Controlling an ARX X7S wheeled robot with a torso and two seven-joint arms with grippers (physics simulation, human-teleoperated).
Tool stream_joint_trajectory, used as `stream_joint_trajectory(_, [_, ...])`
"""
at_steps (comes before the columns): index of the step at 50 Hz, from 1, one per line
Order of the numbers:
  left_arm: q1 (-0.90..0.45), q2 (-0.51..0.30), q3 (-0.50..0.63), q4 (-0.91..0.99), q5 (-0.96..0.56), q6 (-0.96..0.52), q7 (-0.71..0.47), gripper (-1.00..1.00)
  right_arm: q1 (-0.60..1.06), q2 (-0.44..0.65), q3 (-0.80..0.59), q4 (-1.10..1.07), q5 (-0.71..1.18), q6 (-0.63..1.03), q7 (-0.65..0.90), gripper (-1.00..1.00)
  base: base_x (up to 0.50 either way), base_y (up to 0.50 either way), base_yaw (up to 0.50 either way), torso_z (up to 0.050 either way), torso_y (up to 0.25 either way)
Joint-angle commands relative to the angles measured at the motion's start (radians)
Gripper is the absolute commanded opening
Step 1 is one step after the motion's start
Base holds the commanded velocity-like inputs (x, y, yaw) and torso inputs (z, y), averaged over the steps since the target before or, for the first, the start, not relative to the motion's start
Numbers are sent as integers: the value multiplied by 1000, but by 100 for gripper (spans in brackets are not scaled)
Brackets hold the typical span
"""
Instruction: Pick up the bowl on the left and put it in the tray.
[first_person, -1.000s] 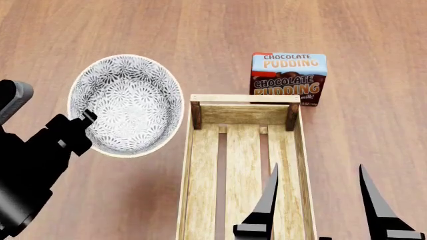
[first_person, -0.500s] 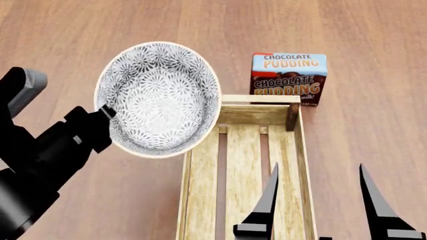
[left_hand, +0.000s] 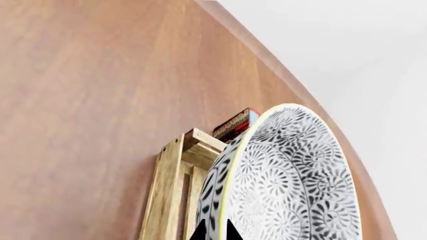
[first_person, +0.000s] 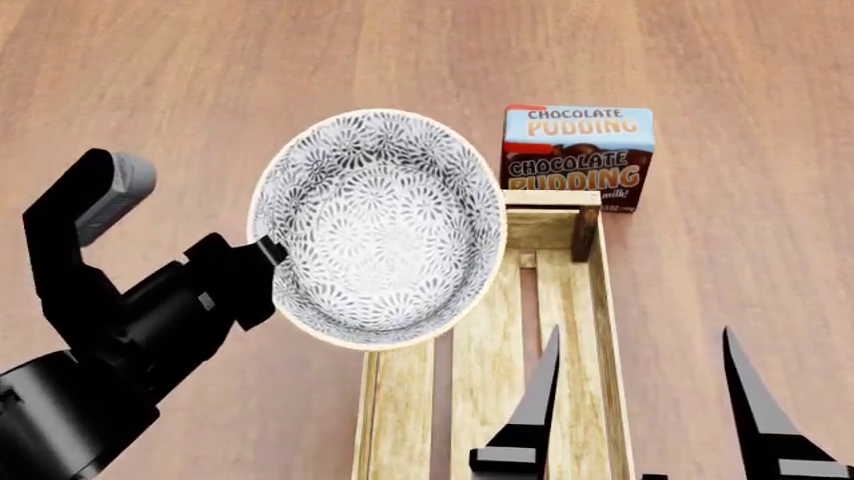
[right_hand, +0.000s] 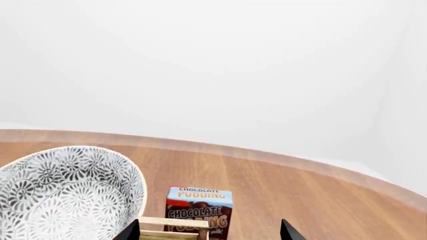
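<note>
The left pincer (first_person: 263, 262) pinches the near-left rim of the bowl (first_person: 379, 228), which is raised and tilted, covering the far-left corner of the tray (first_person: 587, 300). The tray lies lengthwise on the tabletop (first_person: 200, 70), its slats running toward the camera. Just beyond its far end stands a pudding box (first_person: 577, 156), upright, label facing the camera. At the lower right, the right pincer (first_person: 645, 400) has its two dark fingers (first_person: 534, 410) spread apart, one over the tray's slats, the other outside its right wall.
</note>
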Motion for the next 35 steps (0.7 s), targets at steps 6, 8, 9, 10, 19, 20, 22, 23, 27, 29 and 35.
stream_joint_trajectory(6, [0, 23, 26, -14, -63, -17, -26, -100, -1, 5, 1, -2, 5, 0, 6, 100, 0, 0, 0, 0, 0])
stream_joint_trajectory(8, [2, 26, 26, -19, -72, -17, -25, -100, 0, 6, 1, -4, 6, 2, 7, 100, 0, 0, 0, 0, 0])
stream_joint_trajectory(9, [4, 26, 28, -20, -75, -18, -24, -100, 1, 7, 1, -5, 6, 2, 7, 100, 0, 0, 0, 0, 0])
stream_joint_trajectory(10, [6, 29, 29, -21, -84, -23, -29, -100, -1, 7, 3, -4, 8, -1, 7, 100, 0, 0, 0, 0, 0])
stream_joint_trajectory(19, [9, 36, 46, -51, -102, -28, -43, -100, 0, 9, 1, -1, 9, -1, 10, 100, 0, 0, 0, 0, 1])
stream_joint_trajectory(20, [9, 36, 48, -52, -101, -28, -43, -100, 0, 9, 1, -2, 9, 0, 11, 100, 0, 0, 0, 0, 0])
stream_joint_trajectory(22, [10, 37, 52, -54, -103, -28, -46, -100, 0, 10, -1, 0, 9, -2, 11, 100, 0, 0, 0, 0, 0])
stream_joint_trajectory(23, [11, 37, 56, -60, -99, -26, -40, -100, 0, 10, -1, -1, 9, -1, 12, 100, 0, 0, 0, 0, 0])
stream_joint_trajectory(27, [13, 39, 63, -69, -103, -25, -43, -100, -1, 12, 1, -3, 11, -1, 13, 100, 0, 0, 0, 0, 0])
stream_joint_trajectory(29, [14, 41, 65, -78, -105, -23, -45, -100, -1, 13, 3, -7, 12, 1, 15, 100, 0, 0, 0, 0, 0])
stream_joint_trajectory(35, [20, 47, 67, -83, -122, -18, -59, -100, 2, 14, -2, -7, 12, 3, 17, 100, 0, 0, 0, 0, 0])
